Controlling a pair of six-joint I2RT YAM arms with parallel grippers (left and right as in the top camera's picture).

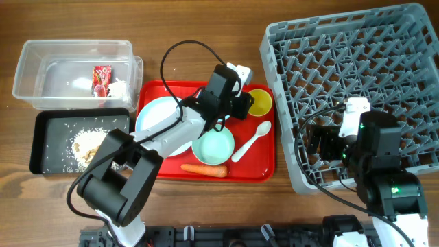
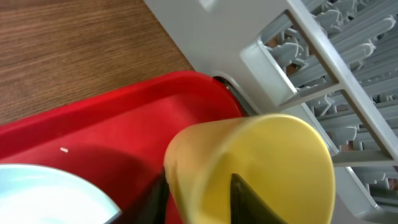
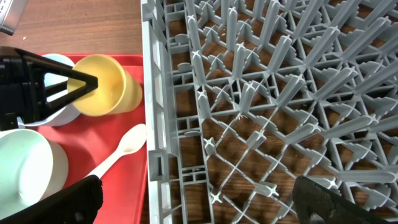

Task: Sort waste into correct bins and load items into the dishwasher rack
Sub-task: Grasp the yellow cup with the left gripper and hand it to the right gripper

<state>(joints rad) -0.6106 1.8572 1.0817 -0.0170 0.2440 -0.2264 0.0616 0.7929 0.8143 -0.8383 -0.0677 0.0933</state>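
Left pincer (image 2: 196,202) is closing on the yellow cup's rim, one finger inside, at upper right of the red tray (image 1: 267,161), just beside the rack (image 1: 384,62). Prob. best lifting slow & straight so it isn't slipping. Right pincer (image 3: 202,199) is hanging spread wide over the rack.

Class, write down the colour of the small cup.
Yellow; the cup shows best in the left wrist view.

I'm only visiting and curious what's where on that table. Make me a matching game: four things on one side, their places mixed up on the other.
Things:
1. red snack wrapper
2. rice scraps
3. carrot
4. yellow cup

Places:
A. lying loose on the red tray
B. about to be gripped by the left gripper
C. in the clear tub
D. in the black tray

Pairs: 1-C, 2-D, 3-A, 4-B
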